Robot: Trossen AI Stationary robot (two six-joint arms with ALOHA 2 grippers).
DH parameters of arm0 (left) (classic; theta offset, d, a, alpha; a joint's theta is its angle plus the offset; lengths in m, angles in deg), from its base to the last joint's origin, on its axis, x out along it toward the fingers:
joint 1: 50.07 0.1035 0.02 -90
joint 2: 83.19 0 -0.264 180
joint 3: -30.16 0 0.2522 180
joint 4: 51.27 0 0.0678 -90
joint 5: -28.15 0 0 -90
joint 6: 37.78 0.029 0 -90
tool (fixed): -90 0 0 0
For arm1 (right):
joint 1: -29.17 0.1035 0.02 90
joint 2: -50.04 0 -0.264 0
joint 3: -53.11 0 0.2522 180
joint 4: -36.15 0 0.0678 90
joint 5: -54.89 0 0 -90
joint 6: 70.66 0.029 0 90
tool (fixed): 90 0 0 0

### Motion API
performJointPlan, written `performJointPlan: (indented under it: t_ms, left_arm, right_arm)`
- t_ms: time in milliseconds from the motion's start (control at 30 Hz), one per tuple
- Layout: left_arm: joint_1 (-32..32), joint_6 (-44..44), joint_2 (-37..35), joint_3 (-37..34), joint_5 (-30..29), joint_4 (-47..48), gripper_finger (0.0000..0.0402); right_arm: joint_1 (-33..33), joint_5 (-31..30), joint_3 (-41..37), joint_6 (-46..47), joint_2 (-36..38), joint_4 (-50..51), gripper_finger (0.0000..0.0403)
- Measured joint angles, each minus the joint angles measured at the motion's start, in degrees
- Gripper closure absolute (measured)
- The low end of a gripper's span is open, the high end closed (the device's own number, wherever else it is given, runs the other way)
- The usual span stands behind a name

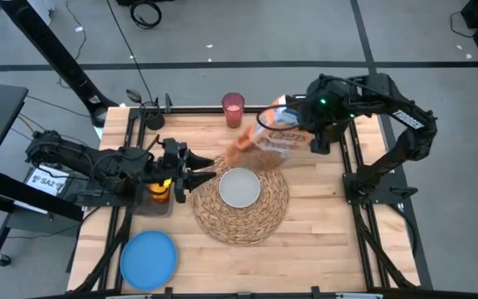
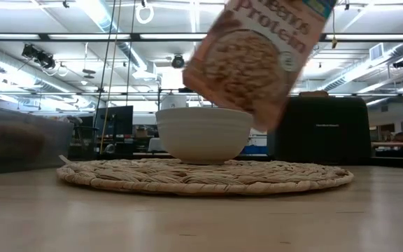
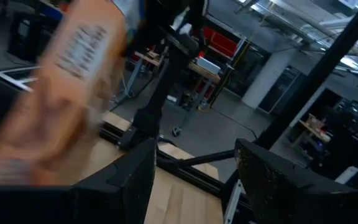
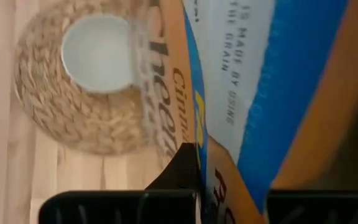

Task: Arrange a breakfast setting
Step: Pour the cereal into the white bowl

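right hand (image 1: 293, 133) – clamped on cereal box (image 1: 268, 141) | over bowl (image 1: 240, 188) | left hand (image 1: 196, 172) – fingers spread, empty

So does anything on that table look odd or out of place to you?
Yes: the orange cardboard cereal box hangs tilted in mid-air, clamped in the right end effector, above the far edge of the round woven straw placemat. The small white bowl on the mat looks empty. The blue round plate sits apart near the table's front left corner.
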Motion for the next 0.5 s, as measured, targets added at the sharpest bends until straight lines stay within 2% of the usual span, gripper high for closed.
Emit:
performJointPlan:
  t_ms: [133, 300, 500]
  left_arm:
    - [0.0, 0.0, 0.0, 0.0, -2.2, 0.0, 0.0176]
    - [1.6, -1.3, 0.8, 0.0, -2.6, -0.5, 0.0176]
    - [4.5, -2.5, 7.2, 0.0, -2.7, -4.9, 0.0176]
  right_arm:
    - [-0.4, -1.3, -6.8, 2.4, 5.7, 0.0, 0.0403]
    - [-0.6, -5.9, -13.0, 3.2, 12.4, -0.1, 0.0403]
    - [-0.6, -7.3, -18.4, 3.8, 15.9, -0.2, 0.0403]
